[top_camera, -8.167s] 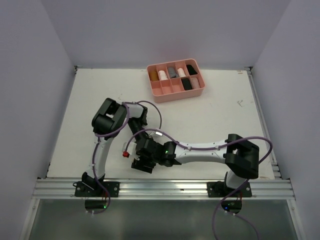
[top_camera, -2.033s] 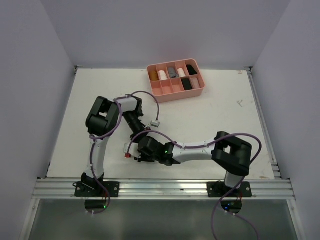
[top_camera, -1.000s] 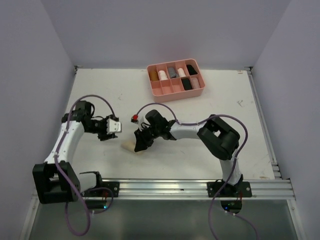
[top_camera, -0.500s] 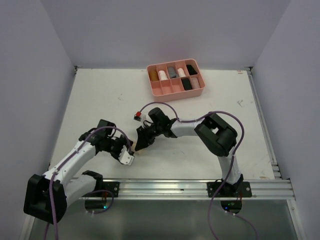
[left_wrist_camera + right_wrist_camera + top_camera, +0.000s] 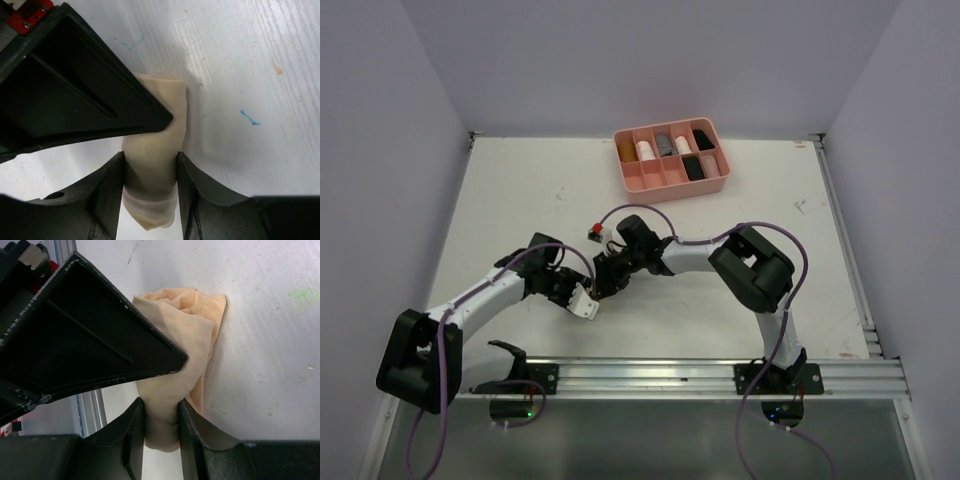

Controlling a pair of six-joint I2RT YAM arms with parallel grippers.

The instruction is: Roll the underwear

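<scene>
Both of your hands meet on one piece, left of centre in the lower half of the top view, on the white tabletop [image 5: 520,190] and short of the metal rail [image 5: 650,378] along its near edge. The piece is the pale tan underwear [image 5: 150,200], a soft roll lying on the tabletop. From above it is almost wholly hidden under the two hands. In the left wrist view, your left hand [image 5: 150,157] is clamped on the roll: each black finger [image 5: 107,195] presses a side, and the cloth fills the gap between them and runs on toward the bottom of the frame. The dark wedge filling the upper left of that view is the other hand, its tip touching the roll's upper part. In the right wrist view, your right hand [image 5: 161,405] is likewise closed on the cloth, one end pinched narrow between the fingers. Above them the fabric bunches in loose folds toward the upper centre of the frame. The left hand's body covers the upper left there and rests against the cloth. A pink divided tray [image 5: 665,190] sits well apart at the upper centre of the top view, with small rolls of cloth [image 5: 644,150] standing in its compartments. Small paint flecks [image 5: 248,117] mark the tabletop near the roll.
</scene>
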